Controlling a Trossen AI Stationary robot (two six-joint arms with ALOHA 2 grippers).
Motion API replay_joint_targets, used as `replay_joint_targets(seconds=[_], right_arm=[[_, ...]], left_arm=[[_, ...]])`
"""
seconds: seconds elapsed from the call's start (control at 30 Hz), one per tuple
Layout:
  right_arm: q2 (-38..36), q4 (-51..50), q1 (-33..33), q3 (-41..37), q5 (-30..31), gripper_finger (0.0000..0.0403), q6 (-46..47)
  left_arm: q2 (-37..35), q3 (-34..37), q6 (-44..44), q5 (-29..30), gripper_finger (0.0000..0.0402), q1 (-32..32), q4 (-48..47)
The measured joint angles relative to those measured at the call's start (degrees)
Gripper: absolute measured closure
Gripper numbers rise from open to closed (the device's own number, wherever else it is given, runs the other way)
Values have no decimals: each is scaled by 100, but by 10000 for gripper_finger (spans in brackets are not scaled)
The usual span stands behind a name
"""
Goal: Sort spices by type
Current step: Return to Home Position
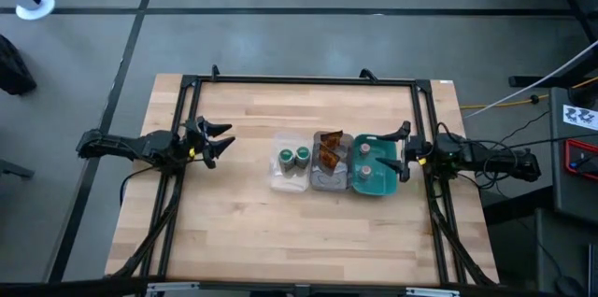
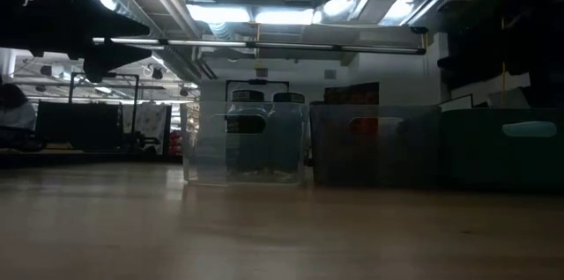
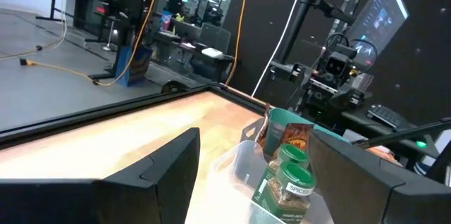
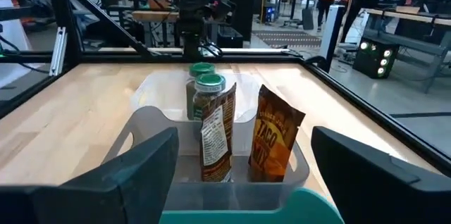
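Observation:
Three trays stand in a row mid-table. The clear tray (image 1: 277, 181) holds two green-lidded jars (image 1: 293, 156) (image 3: 290, 179), upright. In the grey tray (image 1: 323, 183) two brown-orange sachets (image 1: 329, 150) (image 4: 243, 139) stand on edge. The teal tray (image 1: 381, 188) holds two jars with pinkish-brown lids (image 1: 365, 161). My left gripper (image 1: 220, 143) (image 3: 254, 146) is open, level, left of the clear tray and apart from it. My right gripper (image 1: 404, 152) (image 4: 243, 155) is open, level, at the teal tray's right end, touching nothing that I can see.
A black frame (image 1: 299, 80) runs along the table's far, left and right edges. Bare wood lies before and behind the tray row. In the low view the trays (image 2: 374, 143) stand side by side, with both arms dark overhead.

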State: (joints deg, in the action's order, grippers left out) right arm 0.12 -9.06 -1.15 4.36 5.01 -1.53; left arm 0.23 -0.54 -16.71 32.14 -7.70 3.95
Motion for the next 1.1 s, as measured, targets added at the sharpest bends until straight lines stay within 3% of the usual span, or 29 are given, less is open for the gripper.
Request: replay_joint_targets(seconds=[0.57,1.1], right_arm=[[0,595,0,-52,-4,79,-970],[155,726,0,-247,-277,79,-479]], left_arm=[[0,0,146,13,155,0,-2],[0,0,1002,15,155,0,-4]])
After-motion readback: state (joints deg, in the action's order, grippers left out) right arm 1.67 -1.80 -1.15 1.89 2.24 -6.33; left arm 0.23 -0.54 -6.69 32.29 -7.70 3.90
